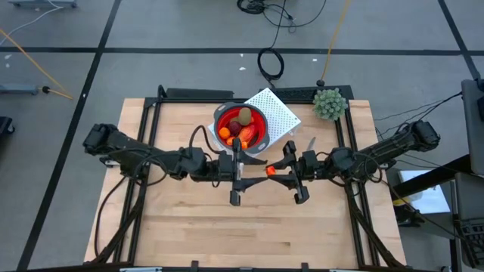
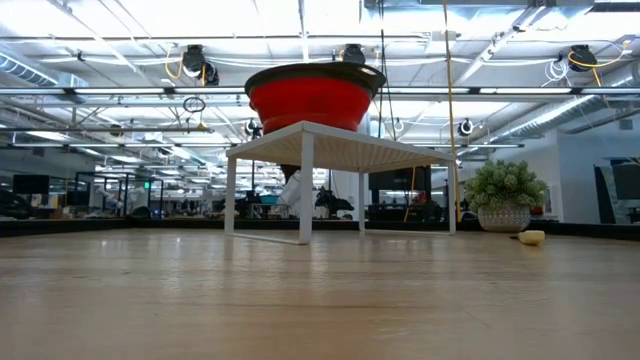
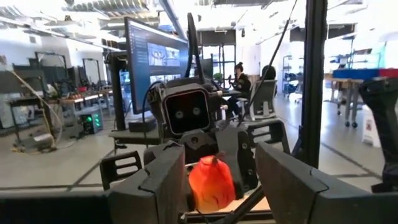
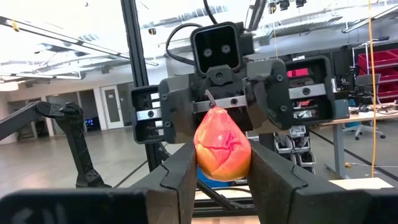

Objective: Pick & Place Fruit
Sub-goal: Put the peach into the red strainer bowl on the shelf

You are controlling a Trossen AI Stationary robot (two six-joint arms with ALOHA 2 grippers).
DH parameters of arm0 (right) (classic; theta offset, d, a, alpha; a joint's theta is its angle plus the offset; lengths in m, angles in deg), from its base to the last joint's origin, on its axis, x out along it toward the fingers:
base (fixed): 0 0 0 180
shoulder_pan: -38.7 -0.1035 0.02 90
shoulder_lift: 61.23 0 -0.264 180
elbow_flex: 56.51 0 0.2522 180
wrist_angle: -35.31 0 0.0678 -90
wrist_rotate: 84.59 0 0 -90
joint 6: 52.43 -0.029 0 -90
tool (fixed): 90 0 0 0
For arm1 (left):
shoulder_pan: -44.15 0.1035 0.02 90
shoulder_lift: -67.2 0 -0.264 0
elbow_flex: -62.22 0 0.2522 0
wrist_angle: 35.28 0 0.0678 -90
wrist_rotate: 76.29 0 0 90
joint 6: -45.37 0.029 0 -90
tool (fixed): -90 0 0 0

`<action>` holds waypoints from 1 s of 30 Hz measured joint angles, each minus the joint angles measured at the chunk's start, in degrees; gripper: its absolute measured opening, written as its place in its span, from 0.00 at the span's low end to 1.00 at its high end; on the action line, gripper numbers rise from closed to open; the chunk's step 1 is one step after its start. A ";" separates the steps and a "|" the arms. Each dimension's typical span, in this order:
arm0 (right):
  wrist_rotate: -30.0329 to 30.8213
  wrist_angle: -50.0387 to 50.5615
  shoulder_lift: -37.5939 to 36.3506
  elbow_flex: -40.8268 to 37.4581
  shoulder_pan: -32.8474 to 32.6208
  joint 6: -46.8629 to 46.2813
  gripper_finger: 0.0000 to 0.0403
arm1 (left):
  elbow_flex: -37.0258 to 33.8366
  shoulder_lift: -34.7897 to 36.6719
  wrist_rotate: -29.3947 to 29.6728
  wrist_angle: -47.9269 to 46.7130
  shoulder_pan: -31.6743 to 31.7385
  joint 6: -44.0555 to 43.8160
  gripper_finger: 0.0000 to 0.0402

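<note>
right gripper (image 4: pixel 221 171) pinches the red-and-yellow fruit (image 4: pixel 222 148) mid-table, at 5 o'clock of the red bowl (image 1: pixel 259 113) on its white stand (image 1: pixel 281 113). left gripper (image 3: pixel 217 180) faces it, fingers flanking the fruit, grip unclear. judged step: handover or carry. next: close left gripper on the fruit to take it.
</note>
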 joint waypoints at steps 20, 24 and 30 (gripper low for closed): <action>0.20 0.02 0.02 0.00 0.02 1.50 0.29 | -0.02 0.02 -5.37 -0.05 2.15 -2.00 0.17; 0.20 0.02 0.01 0.00 0.02 1.51 0.29 | -0.04 0.02 -7.36 -0.09 2.77 -2.89 0.07; 0.22 0.02 0.02 0.00 0.02 1.52 0.29 | -0.07 0.02 -8.49 -0.09 3.24 -3.66 0.02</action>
